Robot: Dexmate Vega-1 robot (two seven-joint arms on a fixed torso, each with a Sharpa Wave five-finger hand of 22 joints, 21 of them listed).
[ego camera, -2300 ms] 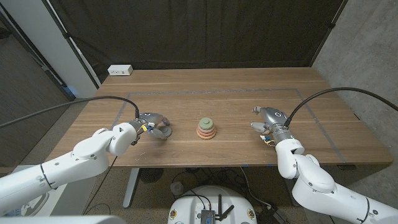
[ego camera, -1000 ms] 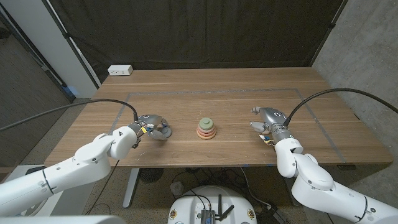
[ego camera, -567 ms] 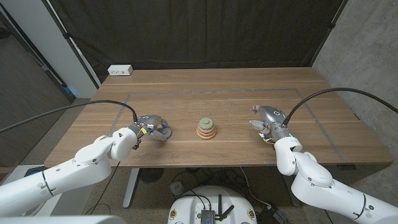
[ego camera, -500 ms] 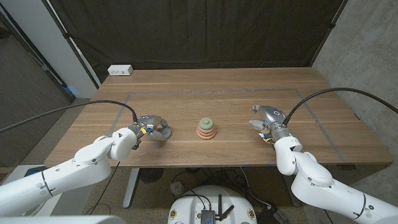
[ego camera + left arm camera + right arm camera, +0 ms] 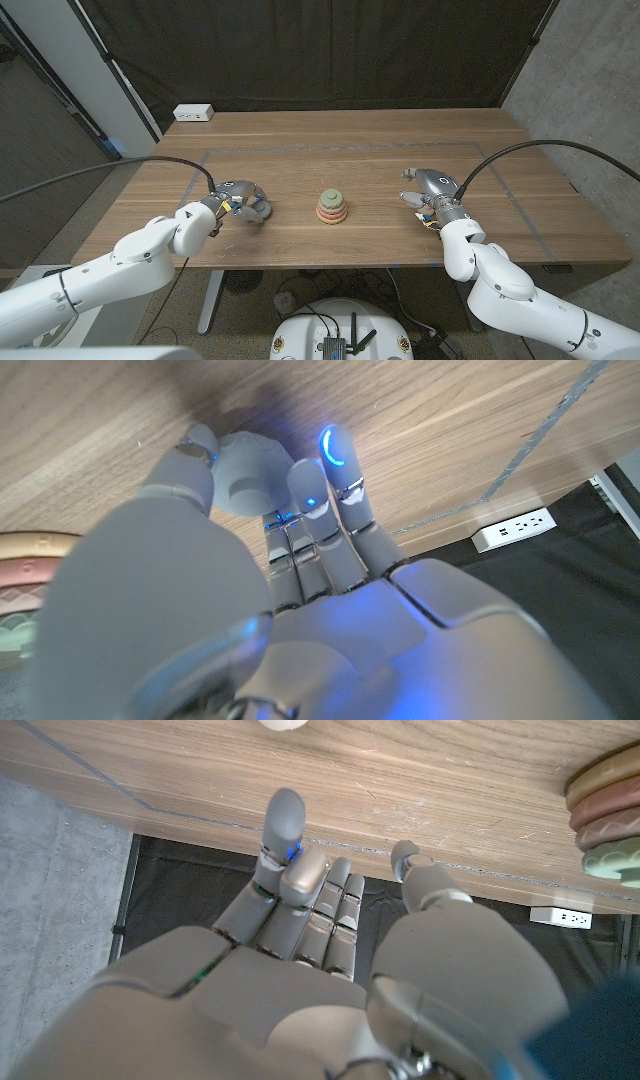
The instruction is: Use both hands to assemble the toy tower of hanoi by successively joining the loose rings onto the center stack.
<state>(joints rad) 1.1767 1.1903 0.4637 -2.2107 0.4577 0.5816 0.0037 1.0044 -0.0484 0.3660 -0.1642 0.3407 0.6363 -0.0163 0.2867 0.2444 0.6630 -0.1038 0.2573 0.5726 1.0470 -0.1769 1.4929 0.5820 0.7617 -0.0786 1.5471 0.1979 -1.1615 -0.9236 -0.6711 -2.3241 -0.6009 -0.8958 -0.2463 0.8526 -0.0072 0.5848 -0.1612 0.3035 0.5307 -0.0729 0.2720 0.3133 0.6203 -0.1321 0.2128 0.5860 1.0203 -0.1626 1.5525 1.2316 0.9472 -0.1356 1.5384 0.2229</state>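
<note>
The center stack (image 5: 332, 206) of pink, orange and green rings stands mid-worktop (image 5: 350, 150). At its 9 o'clock, the left robot hand (image 5: 240, 200) curls its fingers (image 5: 308, 485) around a pale grey ring (image 5: 245, 473) that lies on the wood. At the stack's 3 o'clock, well apart, the right robot hand (image 5: 428, 190) hovers with fingers loosely spread, holding nothing. A small white piece (image 5: 285, 724) lies beneath this hand. A white power strip (image 5: 193, 113) sits at the worktop's 10 o'clock corner.
</note>
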